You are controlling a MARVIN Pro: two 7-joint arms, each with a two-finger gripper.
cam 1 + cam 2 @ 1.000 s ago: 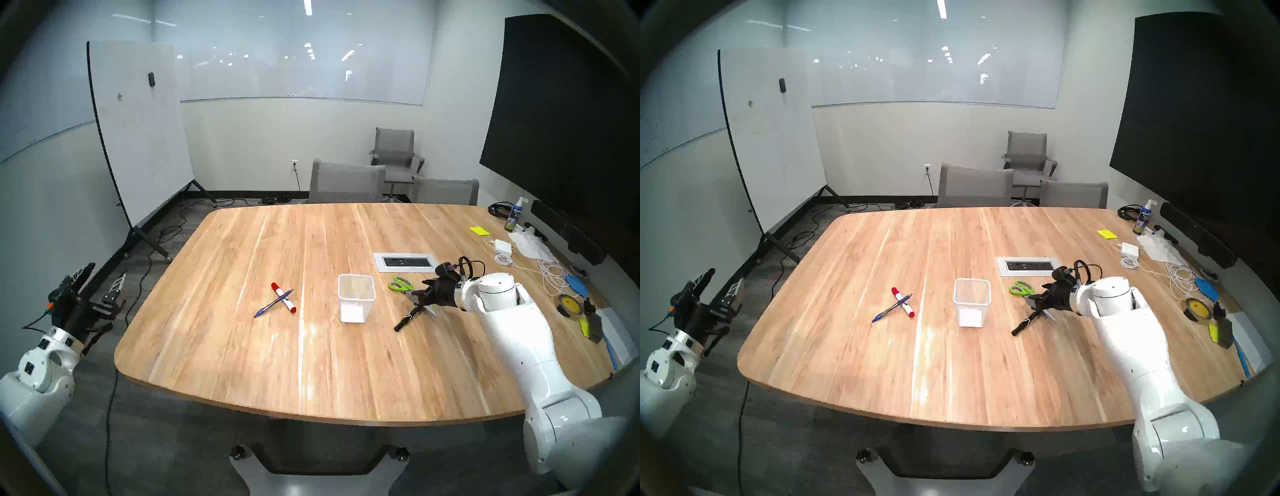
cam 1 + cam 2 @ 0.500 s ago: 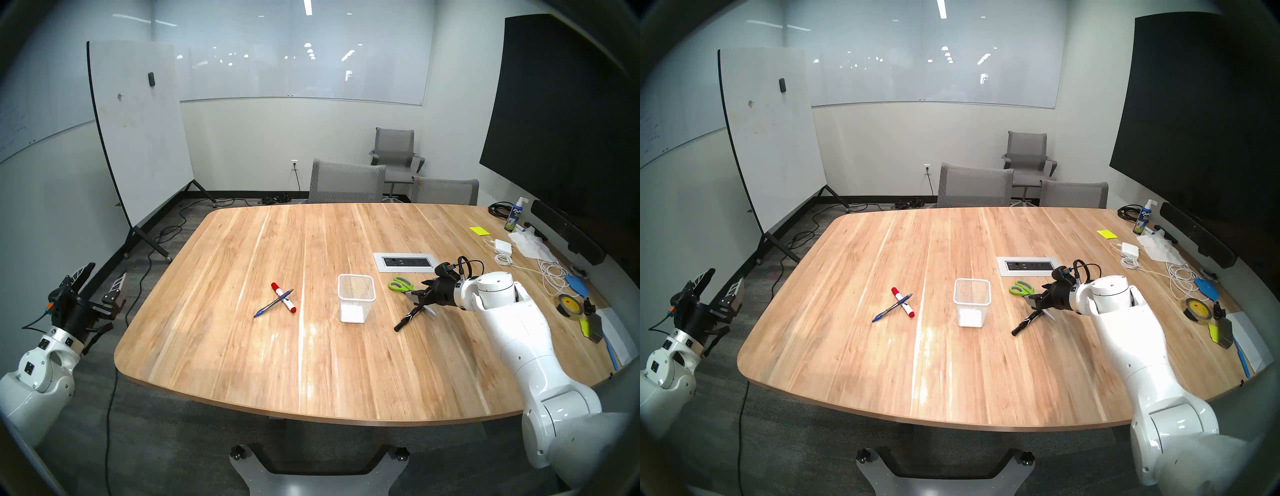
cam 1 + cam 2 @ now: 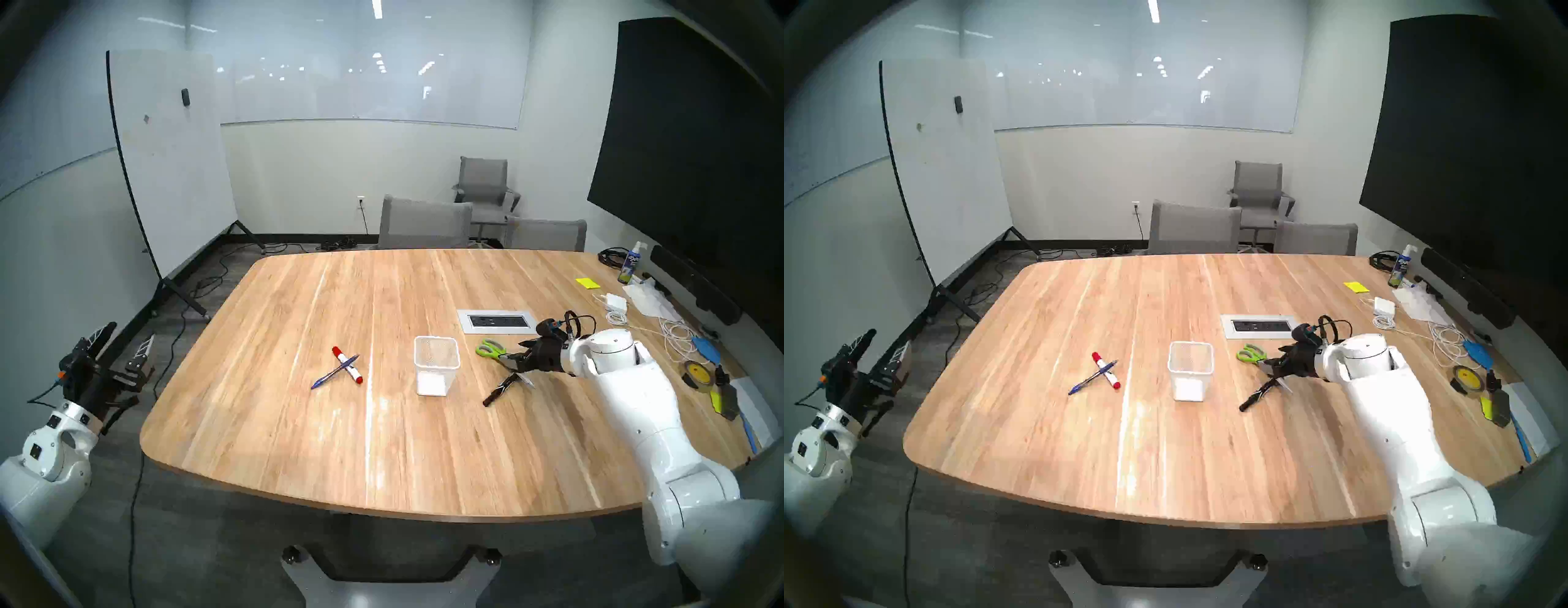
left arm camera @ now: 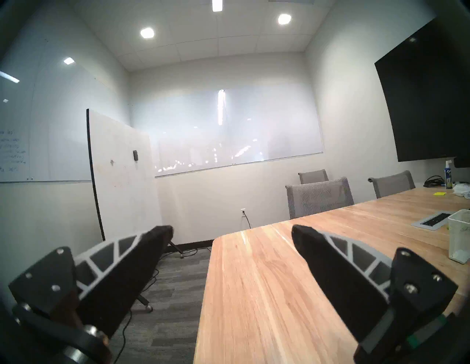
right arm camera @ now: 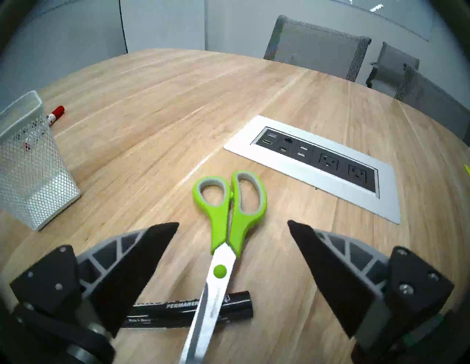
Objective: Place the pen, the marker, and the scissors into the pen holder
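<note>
1. Spread wide, the right gripper [image 5: 232, 223] is held low over the scissors [image 5: 229, 221], its two fingers [image 5: 142, 256] set either side of the green handles with nothing pinched between them.
2. That gripper is seen angled downward and toward the pen holder [image 3: 437, 365], its white forearm reaching in from the table's right edge.
3. Silver blades are laid across the black marker [image 5: 188, 308], which lies flat on the wooden table [image 3: 382, 446] beneath the gripper.
4. Just beyond the scissors' loops, the power outlet panel [image 5: 318, 162] is set into the tabletop.
5. The pen holder is stood upright, apart from the scissors on their left.
6. Farther left, the pen [image 3: 335, 371] is laid crossing the white marker with red ends [image 3: 348, 365], both on the tabletop.
7. The left gripper [image 4: 231, 231] is held off the table's left edge, fingers parted and empty, pointing slightly upward toward the far wall.
</note>
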